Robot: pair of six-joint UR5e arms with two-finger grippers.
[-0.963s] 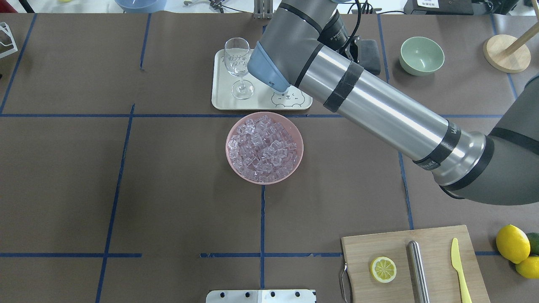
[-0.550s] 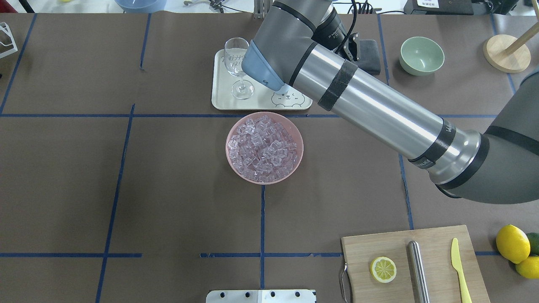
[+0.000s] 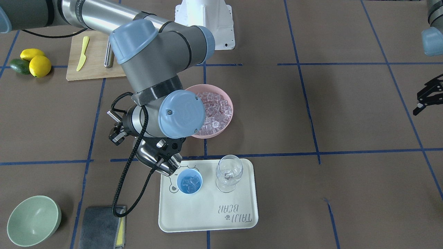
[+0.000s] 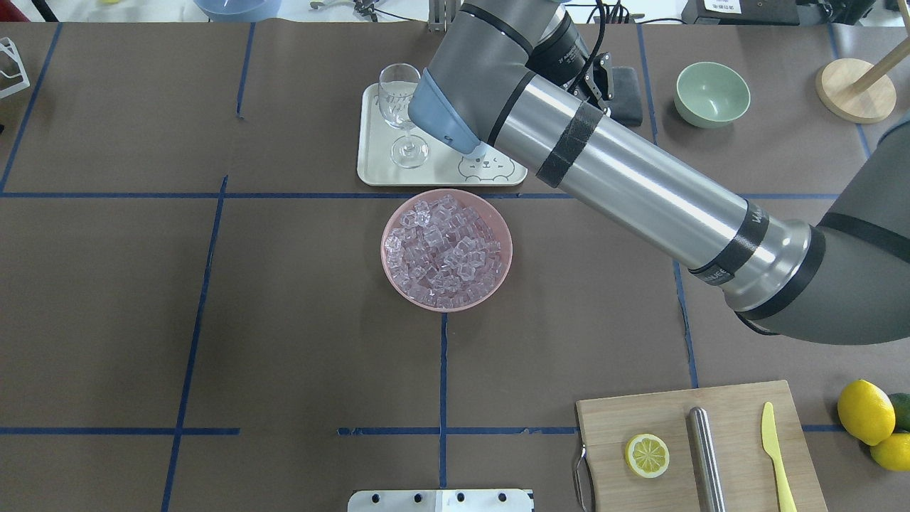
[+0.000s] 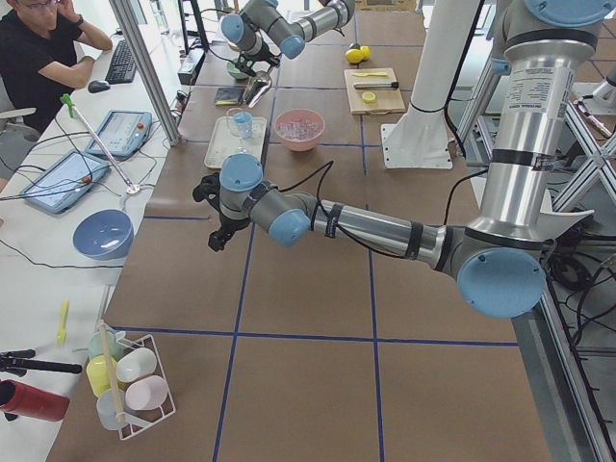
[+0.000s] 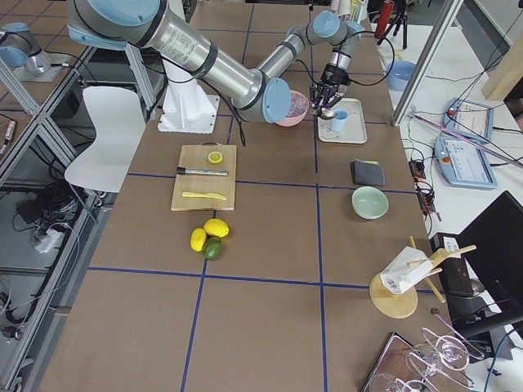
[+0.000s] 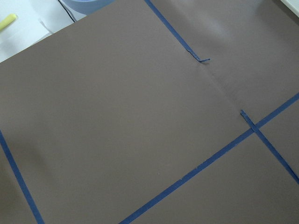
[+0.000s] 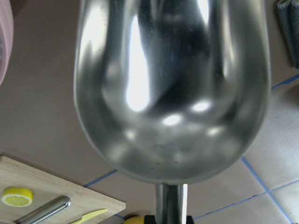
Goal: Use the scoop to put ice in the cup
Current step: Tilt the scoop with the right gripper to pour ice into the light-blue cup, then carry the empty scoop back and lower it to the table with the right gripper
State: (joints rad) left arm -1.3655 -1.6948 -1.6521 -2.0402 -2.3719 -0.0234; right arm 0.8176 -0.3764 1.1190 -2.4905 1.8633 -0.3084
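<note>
Scanning your brown blue-taped worktop [image 4: 284,320], pink bowl [image 4: 446,307] heaped with ice [image 4: 448,249], cup [image 3: 178,185] on tray [image 3: 207,214] holding cubes, right claw [image 3: 168,152] gripping empty scoop [image 8: 173,93], left claw [image 3: 426,96] spread.

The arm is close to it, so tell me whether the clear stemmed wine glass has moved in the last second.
No. The clear stemmed wine glass stands on the same spot of the cream tray.

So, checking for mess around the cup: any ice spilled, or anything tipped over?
Nothing stands out. The ice sits inside the cup, none shows loose on the tray or the table, the wine glass stands upright, and the scoop is empty.
</note>
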